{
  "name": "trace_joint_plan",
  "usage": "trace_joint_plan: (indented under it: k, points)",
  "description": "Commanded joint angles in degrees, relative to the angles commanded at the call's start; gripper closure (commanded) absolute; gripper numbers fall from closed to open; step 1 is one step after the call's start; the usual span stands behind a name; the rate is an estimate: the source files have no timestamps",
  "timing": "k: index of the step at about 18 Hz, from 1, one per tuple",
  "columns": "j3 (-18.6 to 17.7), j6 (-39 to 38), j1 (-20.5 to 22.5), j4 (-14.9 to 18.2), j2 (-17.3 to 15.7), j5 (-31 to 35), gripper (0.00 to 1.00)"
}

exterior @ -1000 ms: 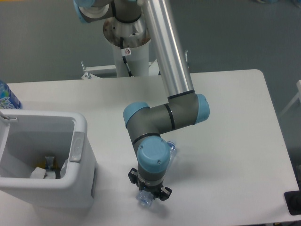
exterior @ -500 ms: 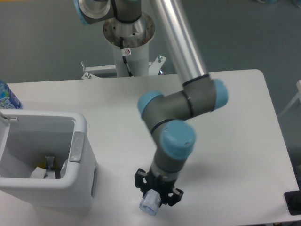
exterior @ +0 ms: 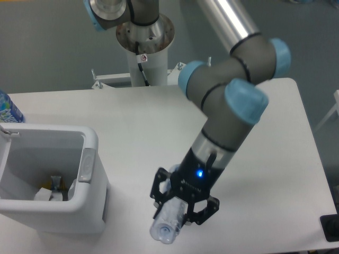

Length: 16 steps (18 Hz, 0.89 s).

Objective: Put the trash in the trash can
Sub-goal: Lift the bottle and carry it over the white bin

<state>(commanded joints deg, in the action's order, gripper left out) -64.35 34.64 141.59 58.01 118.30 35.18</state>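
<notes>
My gripper [exterior: 177, 209] hangs over the table's front, right of the trash can [exterior: 91, 138]. It is shut on a crushed clear plastic bottle [exterior: 168, 225], whose bluish base end points toward the camera. The bottle is lifted off the table and tilted. The trash can is a boxy white bin with a grey latch tab [exterior: 86, 164] on its right wall. White crumpled trash [exterior: 45, 193] lies at its bottom with some yellow and dark bits beside it.
A bottle with a blue printed label [exterior: 8, 110] stands at the left edge behind the bin. The arm's white base column [exterior: 145, 58] rises behind the table. A dark object [exterior: 331, 227] sits at the front right corner.
The gripper has risen with the bottle, lifting it off the table toward the camera. The arm's elbow swung right and the wrist tilted.
</notes>
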Motion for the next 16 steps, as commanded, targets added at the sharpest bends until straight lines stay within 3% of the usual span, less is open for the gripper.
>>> trace_joint_plan:
  k: [8, 13, 16]
  points:
    - [0.63, -1.06, -4.12, -1.40, -2.90, -13.19, 0.44]
    - [0.63, -4.57, -6.67, -4.65, -3.43, -14.26, 0.44]
    - [0.36, -5.11, -8.70, -5.01, -3.08, -14.26, 0.44]
